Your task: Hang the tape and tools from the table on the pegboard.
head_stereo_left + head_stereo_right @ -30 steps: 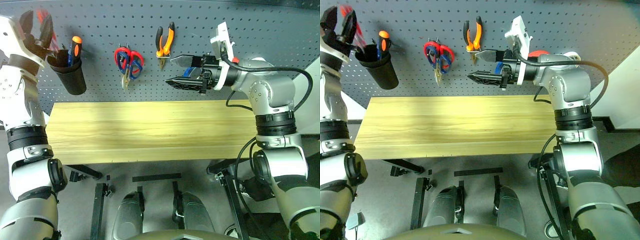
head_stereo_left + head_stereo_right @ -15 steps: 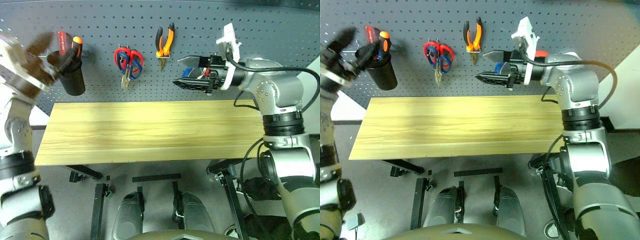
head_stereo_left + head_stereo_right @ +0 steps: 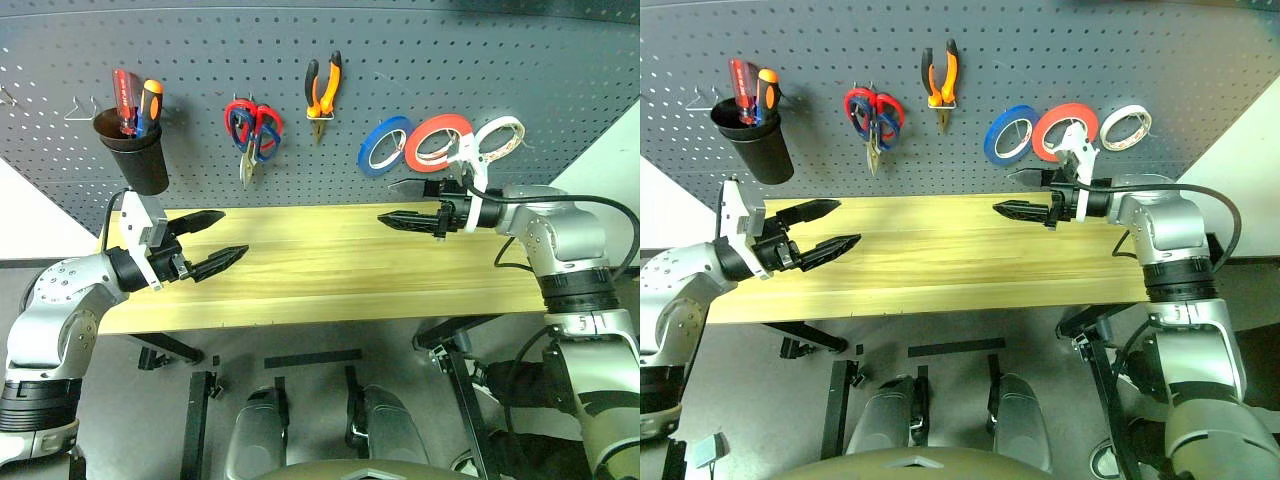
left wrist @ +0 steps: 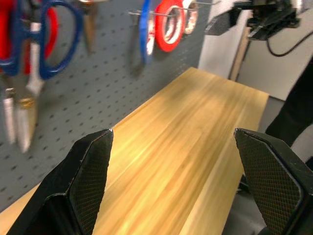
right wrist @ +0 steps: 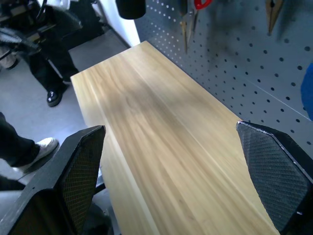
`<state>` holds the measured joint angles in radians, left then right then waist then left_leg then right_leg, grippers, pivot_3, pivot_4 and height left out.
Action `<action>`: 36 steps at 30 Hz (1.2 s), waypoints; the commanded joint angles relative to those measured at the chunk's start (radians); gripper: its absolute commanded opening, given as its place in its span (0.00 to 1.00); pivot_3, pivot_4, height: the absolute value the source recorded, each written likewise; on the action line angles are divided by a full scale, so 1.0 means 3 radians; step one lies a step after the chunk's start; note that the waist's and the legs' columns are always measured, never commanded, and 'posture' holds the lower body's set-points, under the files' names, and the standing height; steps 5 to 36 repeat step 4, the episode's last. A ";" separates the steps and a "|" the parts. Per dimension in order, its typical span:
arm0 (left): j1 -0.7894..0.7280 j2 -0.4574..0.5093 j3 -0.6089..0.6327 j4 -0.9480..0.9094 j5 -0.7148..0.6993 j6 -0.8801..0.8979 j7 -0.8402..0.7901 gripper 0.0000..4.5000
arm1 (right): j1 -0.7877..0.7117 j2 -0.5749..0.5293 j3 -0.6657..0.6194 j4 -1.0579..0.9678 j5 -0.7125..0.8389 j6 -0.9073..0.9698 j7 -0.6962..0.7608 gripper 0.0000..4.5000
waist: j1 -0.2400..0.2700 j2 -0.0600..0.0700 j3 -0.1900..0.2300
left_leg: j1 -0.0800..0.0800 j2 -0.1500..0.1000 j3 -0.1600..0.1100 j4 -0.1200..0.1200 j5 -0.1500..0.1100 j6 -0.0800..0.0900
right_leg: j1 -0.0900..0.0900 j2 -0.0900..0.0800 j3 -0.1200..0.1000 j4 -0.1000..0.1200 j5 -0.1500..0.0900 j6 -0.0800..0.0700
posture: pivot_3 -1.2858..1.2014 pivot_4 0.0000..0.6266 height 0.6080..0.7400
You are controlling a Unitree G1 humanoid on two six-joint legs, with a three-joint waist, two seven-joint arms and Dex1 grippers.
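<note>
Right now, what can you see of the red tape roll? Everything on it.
The red tape is a bright red ring with a broad band and a pale inner core, open in the middle. It hangs on the pegboard, facing out, tilted slightly, above the table's back edge. The blue roll overlaps its left side and the white roll sits at its right. Its hook can be made out. No end effector touches it.

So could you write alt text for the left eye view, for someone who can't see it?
Two robot arms hold the open left gripper and open right gripper over a bare wooden table. Behind it, a dark pegboard carries a black cup with two screwdrivers, two pairs of scissors, orange-handled pliers, and blue, red and white tape rolls.
</note>
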<state>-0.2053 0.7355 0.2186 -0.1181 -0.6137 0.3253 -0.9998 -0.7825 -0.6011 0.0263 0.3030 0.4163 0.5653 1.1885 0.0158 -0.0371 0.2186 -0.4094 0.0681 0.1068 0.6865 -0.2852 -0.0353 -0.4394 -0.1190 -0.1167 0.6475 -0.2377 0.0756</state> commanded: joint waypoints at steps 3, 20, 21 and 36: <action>-0.0031 -0.0146 -0.0005 0.0066 0.0150 -0.0231 0.0034 0.92 | -0.0209 0.0031 -0.0048 -0.0115 0.0075 0.0043 0.0027 1.00 | -0.0003 0.0002 0.0001 | -0.0001 0.0000 0.0000 0.0000 -0.0001 0.0001 | 0.0002 0.0000 0.0000 0.0000 0.0000 0.0000 | 0.55 0.26 1.00; -0.0017 -0.0169 0.0008 0.0061 0.0139 -0.0223 0.0039 0.92 | -0.0229 0.0042 -0.0045 -0.0089 0.0067 0.0039 0.0025 1.00 | -0.0003 0.0002 0.0001 | -0.0001 0.0000 0.0000 0.0000 -0.0001 0.0001 | 0.0003 0.0000 0.0000 0.0000 0.0000 0.0000 | 0.55 0.25 1.00; -0.0017 -0.0169 0.0008 0.0061 0.0139 -0.0223 0.0039 0.92 | -0.0229 0.0042 -0.0045 -0.0089 0.0067 0.0039 0.0025 1.00 | -0.0003 0.0002 0.0001 | -0.0001 0.0000 0.0000 0.0000 -0.0001 0.0001 | 0.0003 0.0000 0.0000 0.0000 0.0000 0.0000 | 0.55 0.25 1.00; -0.0017 -0.0169 0.0008 0.0061 0.0139 -0.0223 0.0039 0.92 | -0.0229 0.0042 -0.0045 -0.0089 0.0067 0.0039 0.0025 1.00 | -0.0003 0.0002 0.0001 | -0.0001 0.0000 0.0000 0.0000 -0.0001 0.0001 | 0.0003 0.0000 0.0000 0.0000 0.0000 0.0000 | 0.55 0.25 1.00</action>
